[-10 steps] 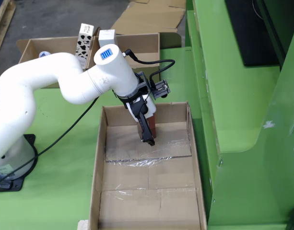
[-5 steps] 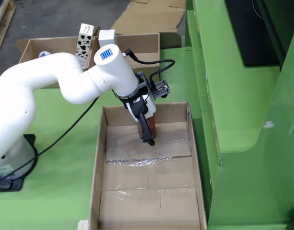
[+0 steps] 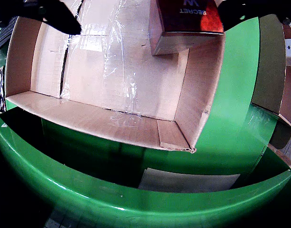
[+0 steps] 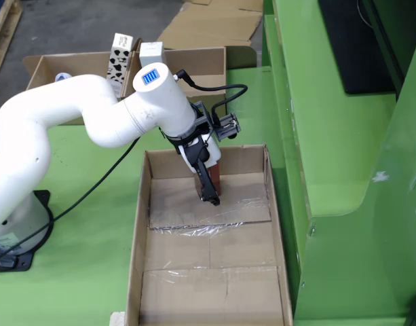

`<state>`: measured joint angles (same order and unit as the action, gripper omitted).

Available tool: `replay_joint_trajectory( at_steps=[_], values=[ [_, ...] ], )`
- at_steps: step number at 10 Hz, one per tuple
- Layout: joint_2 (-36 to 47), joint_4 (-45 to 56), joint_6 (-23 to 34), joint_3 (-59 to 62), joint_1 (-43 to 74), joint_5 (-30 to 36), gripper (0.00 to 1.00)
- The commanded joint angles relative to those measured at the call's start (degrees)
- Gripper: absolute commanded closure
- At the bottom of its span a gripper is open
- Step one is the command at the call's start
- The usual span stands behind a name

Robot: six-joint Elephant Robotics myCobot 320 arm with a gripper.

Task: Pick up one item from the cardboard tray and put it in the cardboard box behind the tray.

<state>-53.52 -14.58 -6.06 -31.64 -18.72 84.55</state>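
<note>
Workshop/warehouse area: green-painted metal bench (image 4: 92, 251), bare concrete floor (image 4: 79, 24), flattened cardboard (image 4: 208, 27), wooden pallet (image 4: 1, 24) at floor edge.

White arm (image 4: 65, 115), black pincer (image 4: 209, 185)

A green table (image 4: 92, 238) is seen under even light, bounded on the right of the fixed view by a raised green ledge (image 4: 330, 102). Grey floor (image 4: 72, 27) lies beyond, with flattened cardboard (image 4: 208, 24) on it.
</note>
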Motion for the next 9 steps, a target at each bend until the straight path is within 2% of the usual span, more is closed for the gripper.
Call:
replay_joint_trajectory(
  at_steps=[1,6,9],
  values=[
    [1.53,-0.58,-0.14,1.69,-0.20,-0.32,0.50],
    [1.53,-0.58,-0.14,1.69,-0.20,-0.32,1.00],
    [1.53,-0.58,-0.14,1.69,-0.20,-0.32,1.00]
  ],
)
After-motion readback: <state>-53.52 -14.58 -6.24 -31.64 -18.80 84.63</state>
